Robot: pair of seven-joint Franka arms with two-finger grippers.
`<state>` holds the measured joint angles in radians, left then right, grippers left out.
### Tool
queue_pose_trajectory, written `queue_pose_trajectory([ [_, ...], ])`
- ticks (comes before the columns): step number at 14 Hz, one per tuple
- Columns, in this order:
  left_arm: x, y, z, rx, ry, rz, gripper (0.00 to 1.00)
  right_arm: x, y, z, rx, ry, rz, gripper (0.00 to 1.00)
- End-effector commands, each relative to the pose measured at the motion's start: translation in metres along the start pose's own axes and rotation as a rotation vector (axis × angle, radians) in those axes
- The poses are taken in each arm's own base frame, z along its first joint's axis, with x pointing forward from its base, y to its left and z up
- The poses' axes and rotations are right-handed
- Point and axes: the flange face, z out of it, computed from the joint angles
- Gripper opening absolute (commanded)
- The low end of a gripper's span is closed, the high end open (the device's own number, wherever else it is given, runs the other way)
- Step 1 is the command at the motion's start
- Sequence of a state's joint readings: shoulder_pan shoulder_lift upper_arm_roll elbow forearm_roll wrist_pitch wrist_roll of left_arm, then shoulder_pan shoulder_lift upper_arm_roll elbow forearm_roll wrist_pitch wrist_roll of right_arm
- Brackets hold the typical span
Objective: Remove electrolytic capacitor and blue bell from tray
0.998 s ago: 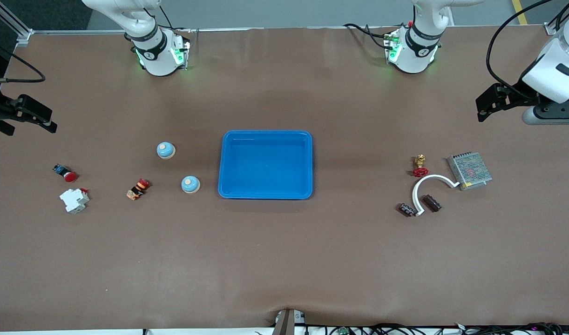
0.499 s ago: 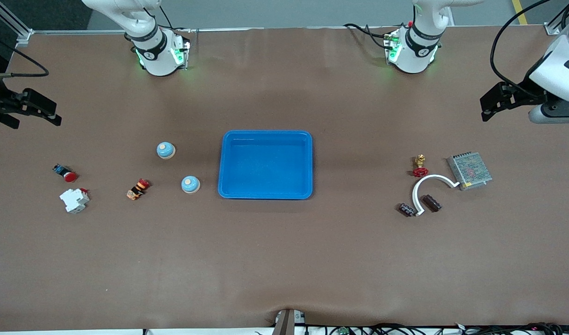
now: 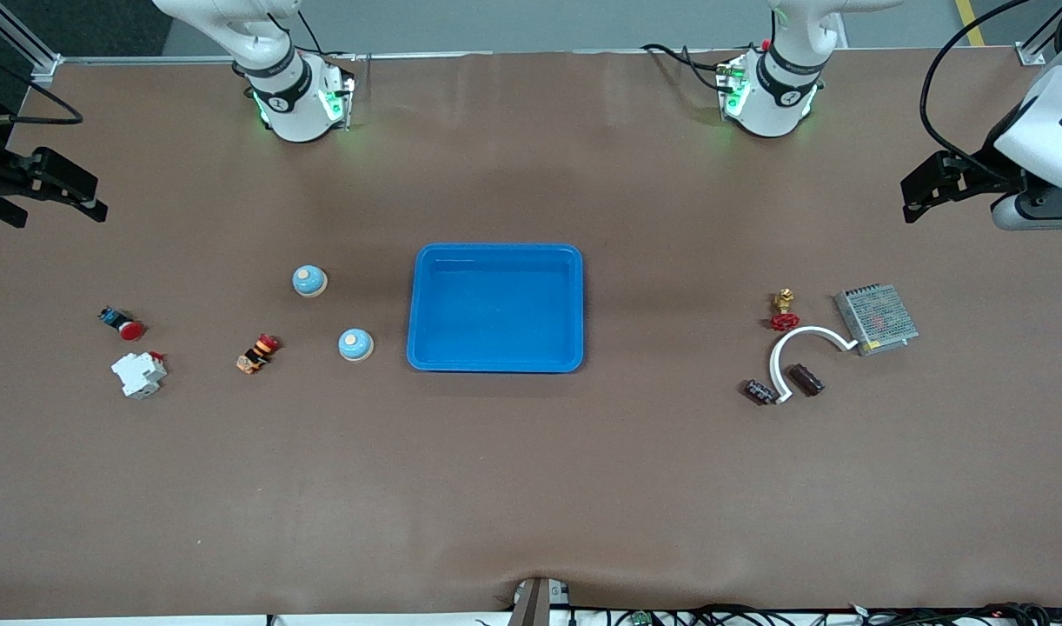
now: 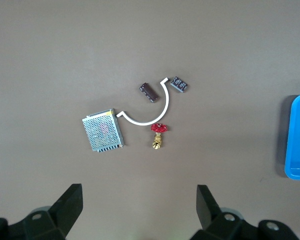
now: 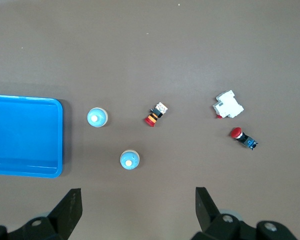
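Two dark capacitors point(image 3: 759, 391) point(image 3: 806, 379) lie toward the left arm's end of the table, either side of a white curved piece point(image 3: 800, 342). They show in the left wrist view as one capacitor point(image 4: 148, 92) and the other capacitor point(image 4: 179, 83). Two light-blue bells point(image 3: 309, 281) point(image 3: 355, 344) stand beside the blue tray point(image 3: 496, 252) on the right arm's side; the right wrist view shows both bells point(image 5: 97, 117) point(image 5: 130, 160). My left gripper point(image 3: 918, 196) point(image 4: 139, 200) hangs open over bare table, high above the table's end. My right gripper point(image 3: 60, 216) point(image 5: 138, 202) is open too, over the other end.
A metal mesh box point(image 3: 876, 319) and a red-handled brass valve point(image 3: 785, 310) lie by the capacitors. A red push button point(image 3: 122, 323), a white breaker point(image 3: 139, 374) and an orange-black part point(image 3: 257, 353) lie near the bells. The tray holds nothing.
Both grippers have drifted a little toward the robots' side of the table and outward; both stay open. Nothing on the table has moved.
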<state>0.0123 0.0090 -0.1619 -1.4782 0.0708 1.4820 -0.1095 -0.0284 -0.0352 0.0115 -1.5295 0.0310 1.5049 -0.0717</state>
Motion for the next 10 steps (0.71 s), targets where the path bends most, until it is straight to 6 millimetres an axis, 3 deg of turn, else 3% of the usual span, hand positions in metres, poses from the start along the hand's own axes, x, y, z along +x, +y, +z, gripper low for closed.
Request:
queue_pose_trajectory([
  [1, 0.0, 0.0, 0.0, -0.02, -0.016, 0.009, 1.0, -0.009, -0.015, -0.011, -0.01, 0.007, -0.001, 1.0],
  [3, 0.001, 0.0, 0.001, -0.022, -0.017, 0.011, 1.0, -0.01, -0.034, -0.011, -0.011, -0.003, 0.024, 1.0],
  [10, 0.0, 0.005, -0.001, -0.084, -0.022, 0.006, 1.0, -0.015, -0.036, -0.013, 0.042, -0.014, 0.029, 1.0],
])
